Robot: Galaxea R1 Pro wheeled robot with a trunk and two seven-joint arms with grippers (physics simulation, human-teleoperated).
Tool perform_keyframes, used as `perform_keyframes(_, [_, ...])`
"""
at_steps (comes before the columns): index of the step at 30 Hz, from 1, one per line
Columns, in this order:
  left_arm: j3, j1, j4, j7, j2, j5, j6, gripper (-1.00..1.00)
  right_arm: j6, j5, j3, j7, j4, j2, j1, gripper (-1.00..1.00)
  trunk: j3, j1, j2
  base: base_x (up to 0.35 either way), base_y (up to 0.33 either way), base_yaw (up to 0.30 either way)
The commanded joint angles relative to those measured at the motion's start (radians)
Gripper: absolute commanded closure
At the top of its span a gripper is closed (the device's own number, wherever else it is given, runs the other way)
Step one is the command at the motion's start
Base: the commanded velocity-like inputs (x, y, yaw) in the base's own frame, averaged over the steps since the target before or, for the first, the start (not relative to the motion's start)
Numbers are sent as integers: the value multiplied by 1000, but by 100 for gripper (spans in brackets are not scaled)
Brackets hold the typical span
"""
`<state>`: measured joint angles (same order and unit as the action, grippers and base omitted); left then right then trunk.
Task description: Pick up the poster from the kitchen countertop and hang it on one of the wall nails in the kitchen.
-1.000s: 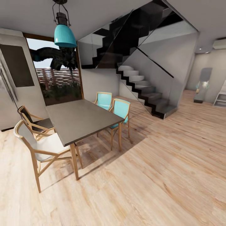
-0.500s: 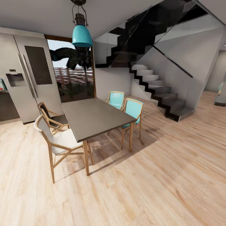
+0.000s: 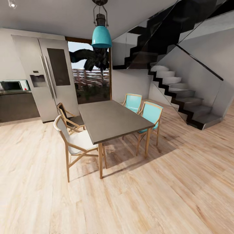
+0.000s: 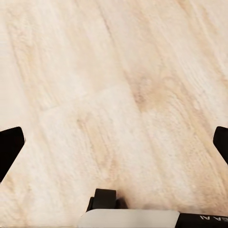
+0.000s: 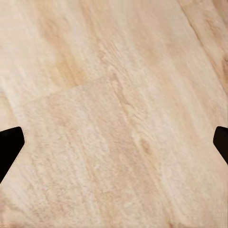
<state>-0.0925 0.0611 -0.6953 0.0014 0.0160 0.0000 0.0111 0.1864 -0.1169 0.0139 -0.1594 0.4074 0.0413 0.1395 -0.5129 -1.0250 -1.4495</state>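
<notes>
Poster unseen, expect light, stiff, grip frame edge | worktop (image 3: 14,92) beside tall grey fridge (image 3: 53,78) | your left fingers (image 4: 10,147) and right fingers (image 5: 9,145) wide, empty

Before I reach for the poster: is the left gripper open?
Open: the left gripper has its dark fingertips at opposite edges, bare wood floor between.

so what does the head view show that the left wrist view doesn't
Head view: a grey dining table with four chairs, two of them turquoise, a teal pendant lamp, a steel fridge, a dark staircase, and at far left a stretch of kitchen countertop with a microwave on it.

Left wrist view: the left tool, its two dark fingertips spread wide with nothing between them, pointing down at the floor.

Both: the pale wooden floor.
</notes>
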Motion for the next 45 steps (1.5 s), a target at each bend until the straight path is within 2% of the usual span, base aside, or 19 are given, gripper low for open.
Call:
perform_keyframes(1, [-3, 0, -1, 0, 1, 0, 1, -100, 1, -10, 1, -6, -1, 0, 1, -100, -1, 0, 0, 0, 0, 262])
perform_keyframes(32, [-3, 0, -1, 0, 1, 0, 1, -100, 0, -10, 1, -6, -2, 0, 1, -100, -17, 0, 0, 1, 0, 261])
perform_keyframes(45, [-16, 0, -1, 0, 1, 0, 1, -100, 0, -10, 1, -2, -2, 1, 1, -100, -18, 0, 0, 257, 93, 197])
